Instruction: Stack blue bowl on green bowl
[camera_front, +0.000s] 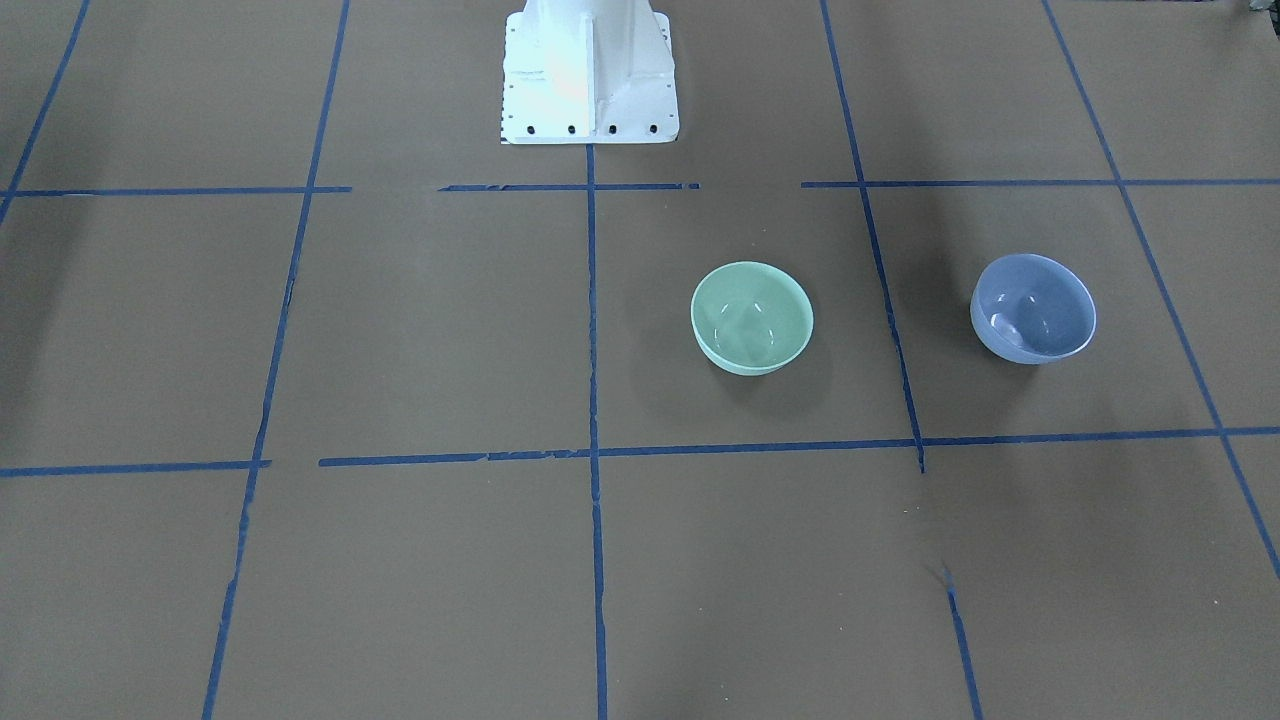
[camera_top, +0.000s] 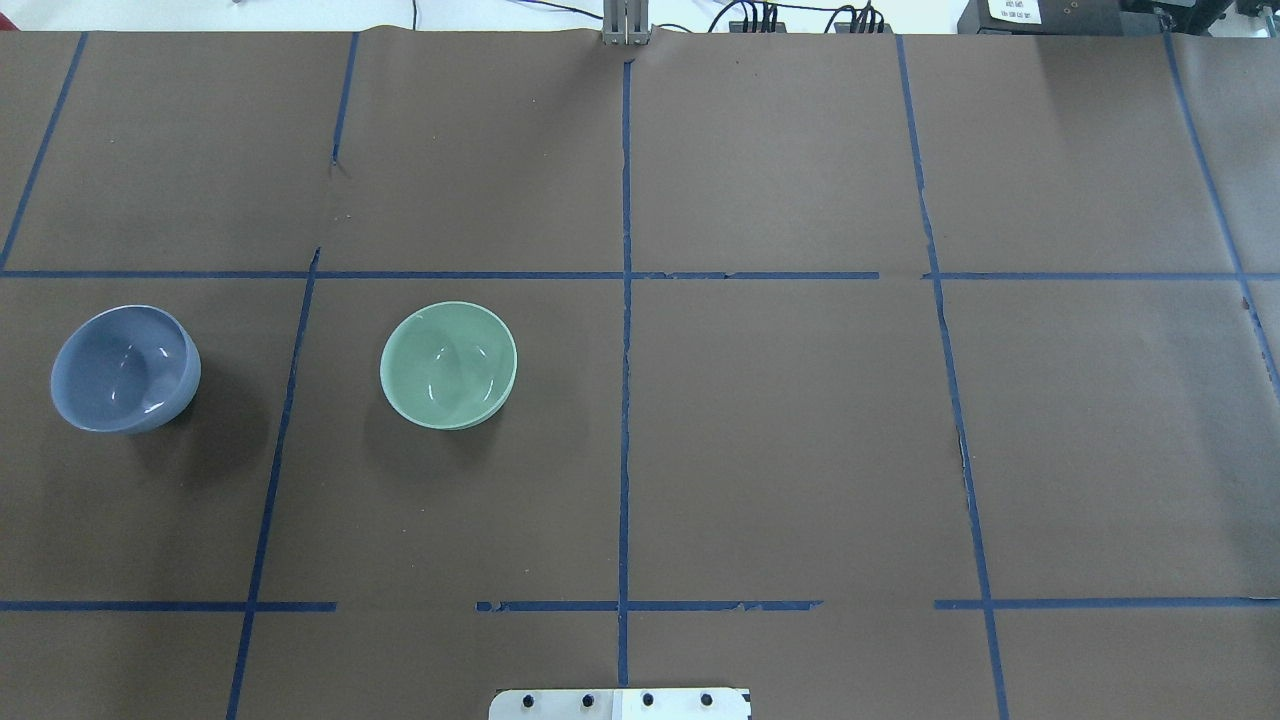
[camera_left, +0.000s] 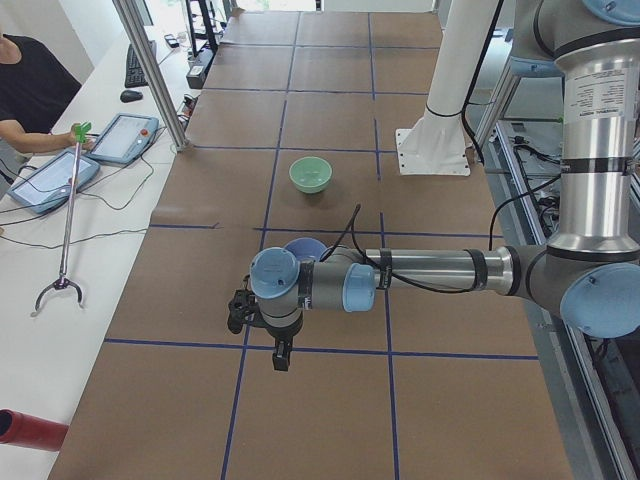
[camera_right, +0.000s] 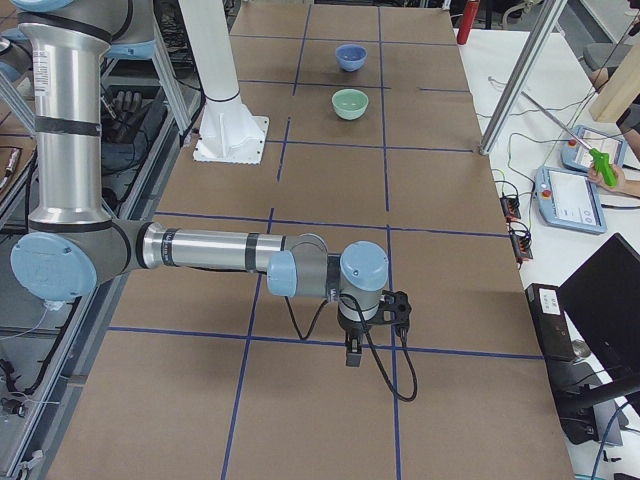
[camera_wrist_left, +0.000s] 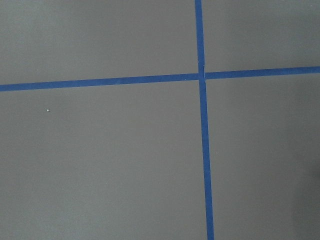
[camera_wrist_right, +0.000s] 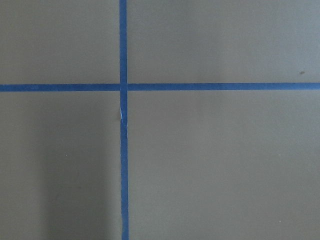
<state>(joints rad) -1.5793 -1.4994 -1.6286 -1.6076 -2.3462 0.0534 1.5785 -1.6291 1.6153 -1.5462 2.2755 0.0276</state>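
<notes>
The blue bowl (camera_front: 1033, 308) sits upright on the brown table cover on my left side, and shows in the overhead view (camera_top: 125, 368). The green bowl (camera_front: 752, 318) sits upright beside it, nearer the table's middle (camera_top: 448, 365), about one bowl-width apart from it. Both are empty. My left gripper (camera_left: 238, 311) shows only in the exterior left view, held high above the table near the blue bowl (camera_left: 303, 246); I cannot tell whether it is open. My right gripper (camera_right: 399, 308) shows only in the exterior right view, far from both bowls; I cannot tell whether it is open.
The white robot base (camera_front: 590, 75) stands at the table's robot-side edge. Blue tape lines (camera_top: 625, 400) divide the brown cover into squares. Both wrist views show only cover and a tape cross (camera_wrist_left: 202, 76). Operators with tablets (camera_left: 120, 138) sit along the far side bench.
</notes>
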